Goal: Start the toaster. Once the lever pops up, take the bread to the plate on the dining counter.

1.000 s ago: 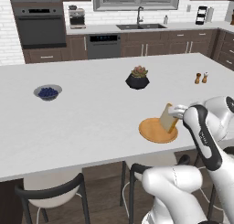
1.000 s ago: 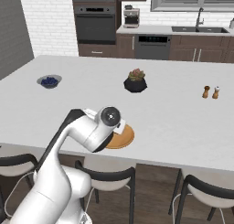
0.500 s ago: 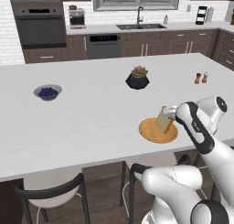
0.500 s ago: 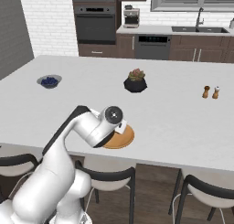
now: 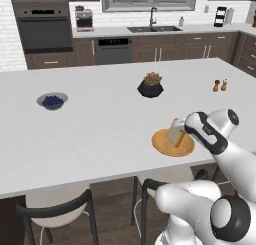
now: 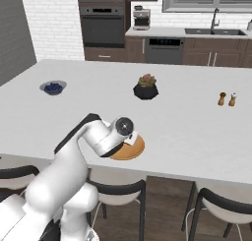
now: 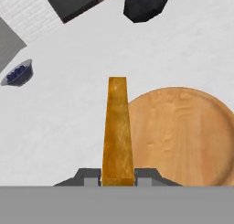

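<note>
My gripper [image 7: 118, 177] is shut on the bread [image 7: 117, 127], a slice with a golden-brown crust that the hand view shows edge-on. The slice hangs over the middle of the round orange-tan plate [image 7: 183, 136]. From the left base view the bread [image 5: 176, 131] stands tilted just above the plate [image 5: 162, 143], and the gripper [image 5: 183, 134] holds it from the right. The plate [image 6: 132, 151] lies near the front edge of the white dining counter [image 5: 100, 129], under my hand [image 6: 124, 129]. The toaster and its lever are out of view.
A grey bowl of blueberries [image 5: 52, 100] sits at the counter's left. A black pot with a succulent [image 5: 150, 85] stands behind the plate. Two small shakers [image 5: 220, 85] are at the far right. Dark chairs [image 5: 55, 209] are tucked under the front edge.
The gripper has carried the bread a little down and to the left, closer over the plate. Its jaws have stayed shut on the slice.
</note>
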{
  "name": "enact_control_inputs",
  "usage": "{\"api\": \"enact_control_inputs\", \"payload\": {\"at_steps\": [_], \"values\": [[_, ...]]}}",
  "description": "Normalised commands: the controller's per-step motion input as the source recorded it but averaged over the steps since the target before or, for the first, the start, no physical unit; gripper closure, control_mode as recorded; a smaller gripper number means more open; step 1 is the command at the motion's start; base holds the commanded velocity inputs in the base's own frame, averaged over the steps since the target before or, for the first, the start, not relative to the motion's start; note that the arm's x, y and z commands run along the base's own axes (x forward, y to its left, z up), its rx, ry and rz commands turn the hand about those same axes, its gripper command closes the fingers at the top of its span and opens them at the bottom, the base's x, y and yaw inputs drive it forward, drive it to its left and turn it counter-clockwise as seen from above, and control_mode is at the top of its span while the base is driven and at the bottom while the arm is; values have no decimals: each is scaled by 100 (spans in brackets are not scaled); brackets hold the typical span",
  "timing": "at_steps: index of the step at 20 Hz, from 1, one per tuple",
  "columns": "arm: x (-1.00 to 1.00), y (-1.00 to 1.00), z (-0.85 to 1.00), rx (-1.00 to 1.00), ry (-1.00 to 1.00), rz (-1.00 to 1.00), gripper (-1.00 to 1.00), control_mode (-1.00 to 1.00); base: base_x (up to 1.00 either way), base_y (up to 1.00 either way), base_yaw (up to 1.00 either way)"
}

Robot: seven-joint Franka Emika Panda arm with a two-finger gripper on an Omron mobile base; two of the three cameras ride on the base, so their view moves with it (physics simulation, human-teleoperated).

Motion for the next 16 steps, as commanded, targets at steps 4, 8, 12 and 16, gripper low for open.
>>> {"api": "enact_control_inputs", "payload": {"at_steps": [4, 8, 12, 16], "values": [[26, 0, -26, 0, 0, 0, 100, -100, 0, 0, 0], [17, 0, -18, 0, 1, 0, 100, -100, 0, 0, 0], [13, 0, -18, 0, 1, 0, 100, -100, 0, 0, 0], [18, 0, -13, 0, 0, 0, 100, -100, 0, 0, 0]]}}
